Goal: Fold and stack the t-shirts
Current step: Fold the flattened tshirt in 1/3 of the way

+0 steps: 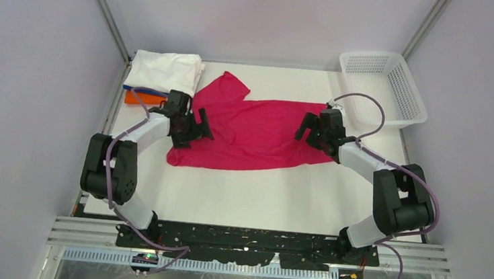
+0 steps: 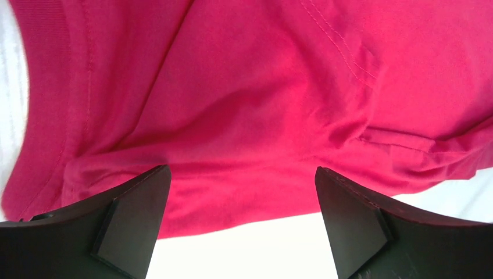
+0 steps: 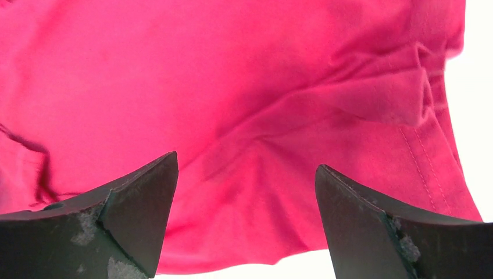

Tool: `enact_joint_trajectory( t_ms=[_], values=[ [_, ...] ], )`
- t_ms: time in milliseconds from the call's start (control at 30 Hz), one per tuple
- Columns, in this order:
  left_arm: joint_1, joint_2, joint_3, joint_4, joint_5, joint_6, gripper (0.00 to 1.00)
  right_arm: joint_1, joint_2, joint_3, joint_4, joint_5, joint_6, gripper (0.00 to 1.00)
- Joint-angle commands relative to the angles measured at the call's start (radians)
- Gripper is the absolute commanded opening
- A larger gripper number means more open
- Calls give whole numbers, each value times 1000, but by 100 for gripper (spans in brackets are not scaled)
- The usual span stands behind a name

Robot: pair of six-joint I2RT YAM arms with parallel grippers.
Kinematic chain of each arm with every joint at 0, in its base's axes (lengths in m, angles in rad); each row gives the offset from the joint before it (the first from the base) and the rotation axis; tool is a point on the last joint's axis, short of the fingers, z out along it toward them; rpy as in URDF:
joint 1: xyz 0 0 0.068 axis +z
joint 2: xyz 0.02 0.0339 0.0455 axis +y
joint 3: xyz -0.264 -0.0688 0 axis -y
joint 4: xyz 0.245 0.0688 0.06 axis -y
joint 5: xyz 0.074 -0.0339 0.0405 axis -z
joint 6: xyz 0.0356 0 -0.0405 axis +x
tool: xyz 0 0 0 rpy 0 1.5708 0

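Observation:
The magenta-red t-shirt lies spread on the white table, one sleeve pointing to the far left. My left gripper is open over the shirt's left edge; the left wrist view shows the cloth between wide-apart fingers. My right gripper is open over the shirt's right edge; the right wrist view shows cloth between its fingers. A folded white t-shirt tops a stack at the far left, with blue and orange shirts under it.
A white plastic mesh basket stands at the far right corner. The enclosure walls and metal posts close in the table on three sides. Bare white table lies between the shirt and the arm bases.

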Motion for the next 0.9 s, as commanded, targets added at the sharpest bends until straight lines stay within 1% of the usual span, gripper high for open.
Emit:
enact_joint_trajectory(
  t_ms=[0,133,233,333,433,500,533,600,700,867],
  values=[
    [-1,77,39,76,36,-28,100,-40,32,-46,23,-85,11,95],
    [0,139,67,35,32,-28,100,-47,41,-97,16,-103,56,95],
    [-3,126,43,32,34,-28,99,-47,21,-136,-19,-124,70,95],
    [-10,78,-22,40,21,-32,100,-46,-41,-194,-54,-133,87,95],
    [-17,26,-102,44,7,-44,99,-45,-112,-233,-139,-127,116,95],
    [-22,-13,-152,41,0,-53,100,-47,-167,-259,-205,-97,131,95],
    [-27,-34,-182,42,-8,-58,100,-46,-189,-281,-241,-50,136,95],
    [-45,-90,-237,50,-21,-66,100,-47,-258,-311,-298,-8,143,95],
    [-76,-152,-330,49,-40,-87,99,-50,-366,-358,-363,16,148,95],
    [-130,-259,-455,57,-38,-124,100,-54,-466,-420,-456,22,166,95]
  ],
)
